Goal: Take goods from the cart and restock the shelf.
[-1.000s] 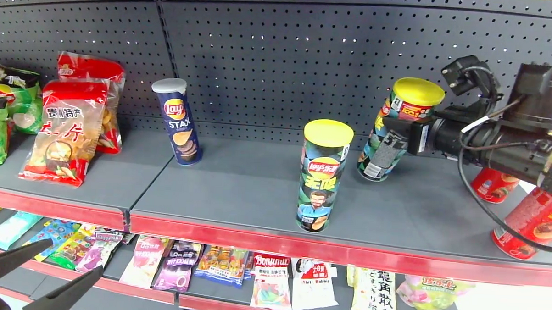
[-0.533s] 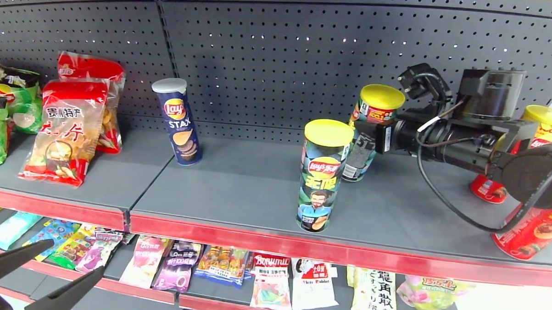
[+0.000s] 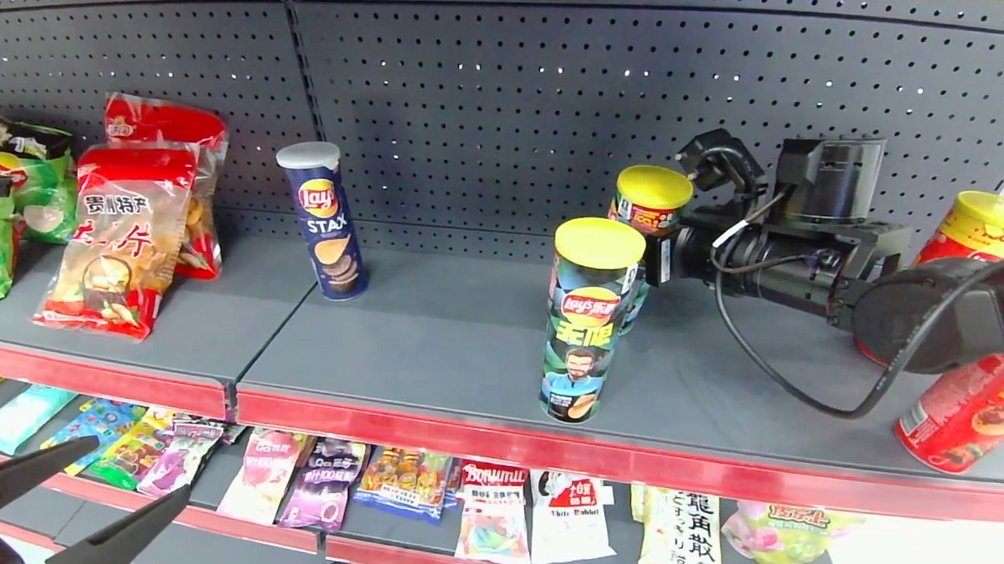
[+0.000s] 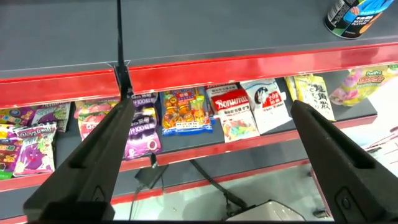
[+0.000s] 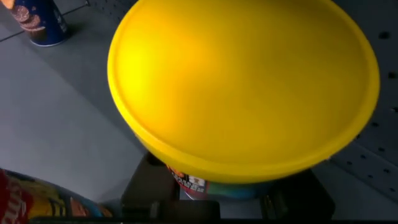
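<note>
two yellow-lid cans sit close together. my right gripper (image 3: 651, 258) squeezes the back can (image 3: 654, 195), just behind the front can (image 3: 591, 318) on the shelf (image 3: 433, 346). i should lower it slow and straight, not bumping the front one. my left gripper (image 3: 69, 492) hangs low, spread wide.

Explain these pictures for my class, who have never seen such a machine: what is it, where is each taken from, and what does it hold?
This is a two-armed robot restocking a shop shelf. The wide picture comes from a camera on its head, the other two from cameras on its wrists. The right gripper has its fingers shut on a yellow-lidded can, just behind a matching can near the front edge; the right wrist picture looks down on the held lid. The left gripper hangs lower, fingers open, before the snack packets below. A blue can, snack bags and red cans sit on the shelf.
</note>
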Robot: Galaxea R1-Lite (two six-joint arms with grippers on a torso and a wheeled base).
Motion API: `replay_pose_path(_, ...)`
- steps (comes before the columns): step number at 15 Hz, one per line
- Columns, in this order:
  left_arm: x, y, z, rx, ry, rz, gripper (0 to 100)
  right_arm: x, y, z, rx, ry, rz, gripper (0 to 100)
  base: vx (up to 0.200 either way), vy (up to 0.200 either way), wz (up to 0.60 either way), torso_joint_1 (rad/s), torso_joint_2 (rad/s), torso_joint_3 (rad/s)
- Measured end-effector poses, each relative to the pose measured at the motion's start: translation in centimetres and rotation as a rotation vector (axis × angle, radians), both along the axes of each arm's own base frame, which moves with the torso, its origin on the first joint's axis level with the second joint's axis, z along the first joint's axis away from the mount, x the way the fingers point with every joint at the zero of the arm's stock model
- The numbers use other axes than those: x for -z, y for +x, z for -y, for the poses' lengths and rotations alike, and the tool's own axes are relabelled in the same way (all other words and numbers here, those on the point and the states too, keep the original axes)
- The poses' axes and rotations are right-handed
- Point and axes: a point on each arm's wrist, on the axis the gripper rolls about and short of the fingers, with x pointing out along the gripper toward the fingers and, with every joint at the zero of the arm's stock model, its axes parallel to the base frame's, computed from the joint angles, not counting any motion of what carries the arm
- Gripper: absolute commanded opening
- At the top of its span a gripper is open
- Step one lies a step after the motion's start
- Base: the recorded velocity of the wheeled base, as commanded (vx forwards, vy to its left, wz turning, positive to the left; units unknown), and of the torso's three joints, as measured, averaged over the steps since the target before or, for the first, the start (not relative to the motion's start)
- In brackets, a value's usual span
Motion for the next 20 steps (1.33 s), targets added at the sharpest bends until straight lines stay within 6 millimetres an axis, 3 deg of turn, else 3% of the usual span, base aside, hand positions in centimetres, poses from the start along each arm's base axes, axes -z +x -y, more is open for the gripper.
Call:
replay_pose_path(9, 0.1, 0.0, 0.0, 0.003, 0.0, -0.006, 100, 0.5, 1.0, -1.5, -0.024, 0.0, 0.0, 0, 0.0, 0.0, 0.0, 0.0, 0.0, 0.0)
replay_pose_path(20, 0.1, 0.0, 0.0, 0.003, -0.002, -0.008, 100, 0.6, 0.9, -1.5, -0.01, -0.007, -0.001, 0, 0.0, 0.0, 0.0, 0.0, 0.0, 0.0)
